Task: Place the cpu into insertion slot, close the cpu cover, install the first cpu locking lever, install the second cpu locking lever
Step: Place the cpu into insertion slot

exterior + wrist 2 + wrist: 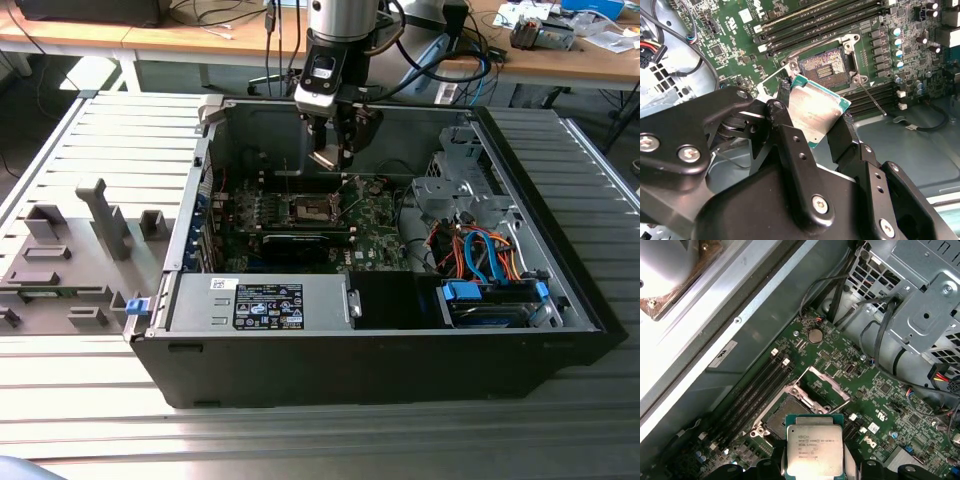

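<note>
My gripper (pixel 328 152) hangs inside the open computer case, above the green circuit board (pixel 372 225). It is shut on the cpu (pixel 816 111), a flat square chip with a dull silver top and green edge, pinched by its sides between the black fingers (pixel 840 134). The cpu (pixel 813 452) hovers just off the insertion slot (pixel 784 416), apart from it. The insertion slot (pixel 827 67) lies bare, its dark contact field showing. The cpu cover (pixel 828 385) is swung up and open beside the slot. A thin metal locking lever (pixel 873 98) stands loose next to the slot.
Black memory slots (pixel 757 385) run along one side of the socket. A long black expansion card (pixel 300 243) lies on the board. A metal drive cage (pixel 455 185), orange and blue cables (pixel 480 255) and a labelled power supply (pixel 265 302) fill the case. Grey fixtures (pixel 70 250) stand at the exterior view's left.
</note>
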You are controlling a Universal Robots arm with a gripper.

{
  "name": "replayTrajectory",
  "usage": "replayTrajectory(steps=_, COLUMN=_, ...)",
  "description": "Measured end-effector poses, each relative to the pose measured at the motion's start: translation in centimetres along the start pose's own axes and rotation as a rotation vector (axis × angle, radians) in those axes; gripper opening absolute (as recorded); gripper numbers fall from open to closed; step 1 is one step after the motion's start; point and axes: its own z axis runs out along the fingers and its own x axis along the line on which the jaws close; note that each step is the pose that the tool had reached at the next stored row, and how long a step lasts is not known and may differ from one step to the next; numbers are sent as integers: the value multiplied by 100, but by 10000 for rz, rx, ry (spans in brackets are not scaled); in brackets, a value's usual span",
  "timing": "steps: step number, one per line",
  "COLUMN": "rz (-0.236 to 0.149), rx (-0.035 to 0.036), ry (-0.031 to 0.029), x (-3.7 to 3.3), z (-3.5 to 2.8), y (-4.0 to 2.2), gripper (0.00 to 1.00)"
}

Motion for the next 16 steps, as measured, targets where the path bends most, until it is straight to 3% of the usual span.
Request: replayTrajectory(steps=16, rz=516, rx=23, ry=-33, x=0, z=7, y=0, gripper=54)
